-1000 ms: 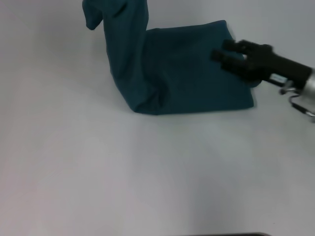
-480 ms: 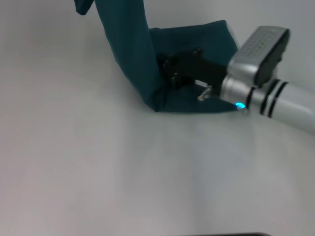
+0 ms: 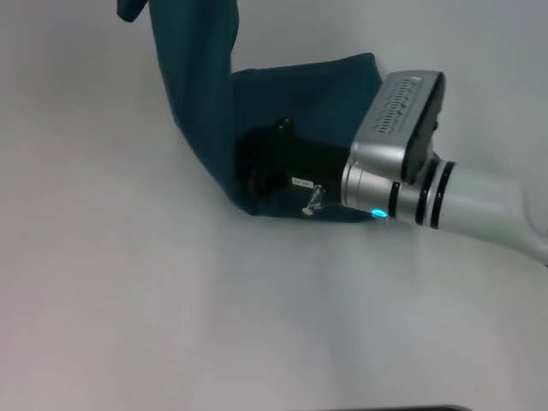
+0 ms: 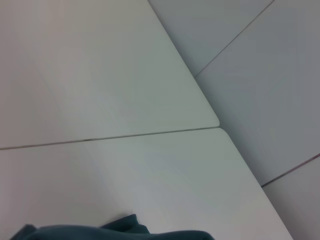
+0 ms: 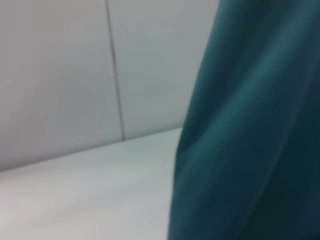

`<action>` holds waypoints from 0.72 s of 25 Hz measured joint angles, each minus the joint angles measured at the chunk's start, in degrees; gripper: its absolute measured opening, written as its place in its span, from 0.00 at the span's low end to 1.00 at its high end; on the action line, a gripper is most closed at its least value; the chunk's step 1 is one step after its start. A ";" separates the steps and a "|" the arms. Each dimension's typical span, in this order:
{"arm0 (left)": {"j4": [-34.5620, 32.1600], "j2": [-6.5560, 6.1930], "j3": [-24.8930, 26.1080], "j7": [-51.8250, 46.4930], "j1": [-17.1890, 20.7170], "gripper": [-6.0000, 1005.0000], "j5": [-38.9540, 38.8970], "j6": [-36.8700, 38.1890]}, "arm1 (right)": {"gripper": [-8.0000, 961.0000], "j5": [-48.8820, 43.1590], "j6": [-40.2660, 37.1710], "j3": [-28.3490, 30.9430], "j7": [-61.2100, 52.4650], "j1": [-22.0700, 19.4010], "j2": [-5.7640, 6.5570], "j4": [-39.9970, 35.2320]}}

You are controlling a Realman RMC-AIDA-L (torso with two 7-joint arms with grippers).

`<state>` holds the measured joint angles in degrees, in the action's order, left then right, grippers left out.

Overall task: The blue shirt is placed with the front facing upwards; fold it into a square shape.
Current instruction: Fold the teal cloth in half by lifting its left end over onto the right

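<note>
while blue shirt (image 3: 282, 94) hangs lifted at left, right pincer (image 3: 253, 171) presses fold; grip state unclear.

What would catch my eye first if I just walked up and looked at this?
Probably the blue shirt: part lies flat on the white table, while a strip rises steeply out of the head view's top left. Next, the robot's silver right arm reaches in from the right, its black right gripper held above the flat cloth beside that lifted fold.
</note>
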<state>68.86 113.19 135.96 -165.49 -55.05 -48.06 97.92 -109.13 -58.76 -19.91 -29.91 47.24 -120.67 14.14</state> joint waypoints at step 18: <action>-1.63 1.40 -0.83 2.05 1.39 0.07 0.00 -0.03 | 0.01 -5.98 -30.88 -3.79 -37.12 -20.67 1.11 -37.62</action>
<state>67.23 114.58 135.13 -163.44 -53.66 -48.06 97.89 -115.11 -89.64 -23.70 -67.03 26.58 -119.56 -23.48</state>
